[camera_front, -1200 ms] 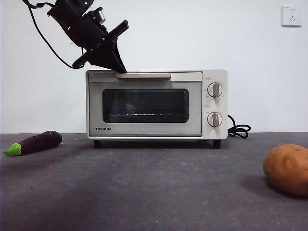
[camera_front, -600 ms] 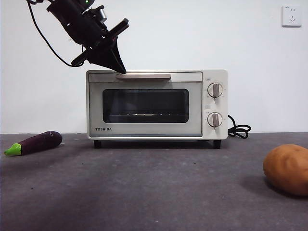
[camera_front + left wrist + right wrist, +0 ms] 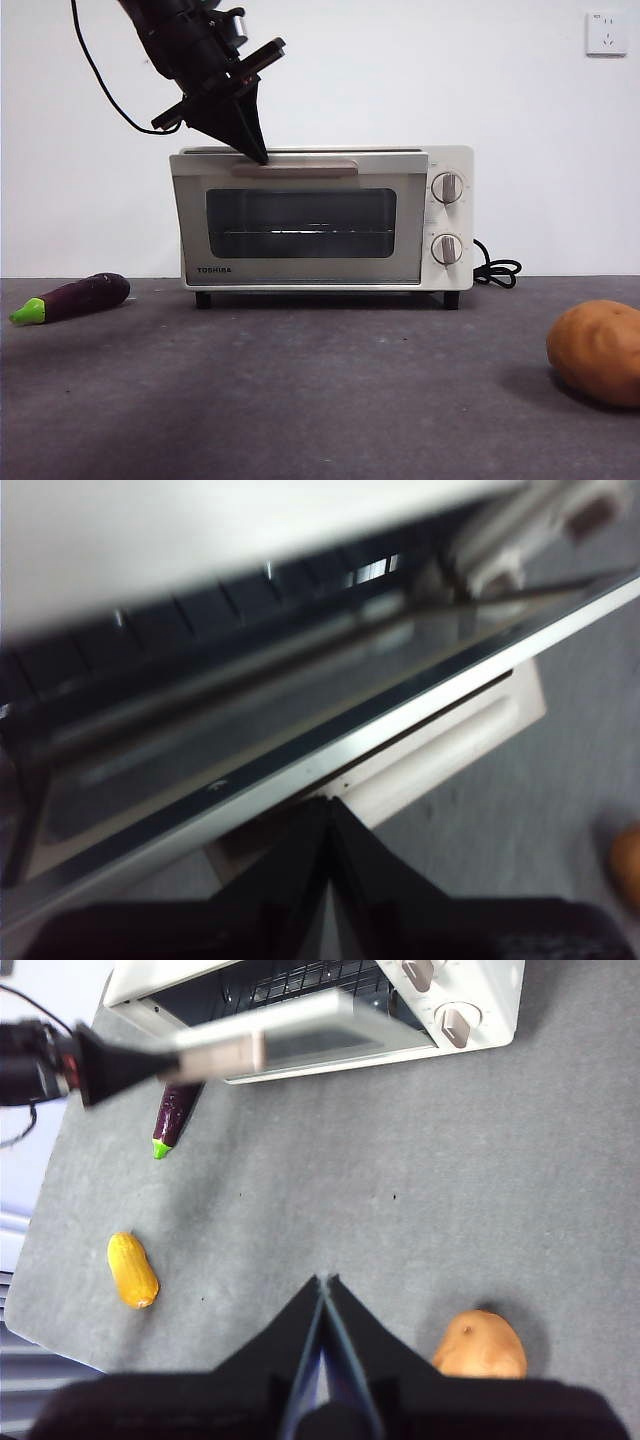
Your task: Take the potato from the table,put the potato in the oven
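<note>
The left gripper (image 3: 262, 158) is up at the top edge of the oven (image 3: 320, 220), its jaws pressed together into one black wedge with the tip on the left end of the beige bar handle (image 3: 295, 169). The door (image 3: 298, 218) is cracked open a bit, tilted out from the top; in the right wrist view you can see the gap and the wire rack (image 3: 300, 978) inside. "TOSHIBA" is printed on the lower left of the door frame. There's tiny print by the two knobs (image 3: 446, 187) but I can't read it.

From the left wrist view, the jaws sit closed right against the handle, though it's blurry enough that I can't say whether anything is pinched between them, looks more like hooking than gripping.

The potato (image 3: 597, 350) sits on the table (image 3: 300, 400), well apart from the oven, out at the right edge of the front view. The right gripper (image 3: 322, 1285) hangs well above the potato, not touching it, jaws closed to a thin slit.

Other stuff: a purple eggplant (image 3: 72, 297) with a green stem left of the oven, a yellow lumpy vegetable (image 3: 132, 1270) nearer the table's edge, the black power cord (image 3: 497, 269) coiled beside the oven, and a white wall socket (image 3: 606, 32) up top.
</note>
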### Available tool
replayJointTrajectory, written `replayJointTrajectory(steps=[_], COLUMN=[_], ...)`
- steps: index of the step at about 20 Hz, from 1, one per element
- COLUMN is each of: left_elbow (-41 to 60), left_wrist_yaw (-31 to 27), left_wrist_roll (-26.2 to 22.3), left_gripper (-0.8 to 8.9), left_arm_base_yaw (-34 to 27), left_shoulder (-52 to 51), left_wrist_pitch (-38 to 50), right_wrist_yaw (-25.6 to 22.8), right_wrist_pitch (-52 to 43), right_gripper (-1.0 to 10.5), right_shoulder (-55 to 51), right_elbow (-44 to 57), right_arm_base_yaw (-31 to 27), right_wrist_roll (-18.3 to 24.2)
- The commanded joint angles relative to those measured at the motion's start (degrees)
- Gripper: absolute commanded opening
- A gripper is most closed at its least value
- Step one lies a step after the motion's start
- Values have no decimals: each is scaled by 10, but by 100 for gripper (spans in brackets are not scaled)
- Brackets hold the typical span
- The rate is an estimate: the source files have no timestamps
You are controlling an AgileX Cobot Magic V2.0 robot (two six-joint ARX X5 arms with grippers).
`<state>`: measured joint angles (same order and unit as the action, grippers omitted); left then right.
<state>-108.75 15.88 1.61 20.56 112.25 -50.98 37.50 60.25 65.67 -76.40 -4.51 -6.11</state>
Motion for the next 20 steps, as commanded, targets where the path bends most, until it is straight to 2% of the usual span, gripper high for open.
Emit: replayJointTrajectory(steps=[1,5,20], left_elbow=[13,13,14], left_wrist_yaw=[-50,-100,-120], left_wrist_roll=[-39,-44,-43], left_gripper=[-6,-6,-6], left_arm_base_yaw=[2,11,49], left_shoulder=[23,23,26], left_wrist_pitch=[-42,-69,-123], right_wrist_yaw=[0,0,-1], right_wrist_pitch=[-3,-5,-6], right_gripper=[1,1,1], right_shoulder=[1,1,1], right_elbow=[-3,-3,-3], right_arm_base_yaw=[1,1,1], right_wrist_roll=[8,9,19])
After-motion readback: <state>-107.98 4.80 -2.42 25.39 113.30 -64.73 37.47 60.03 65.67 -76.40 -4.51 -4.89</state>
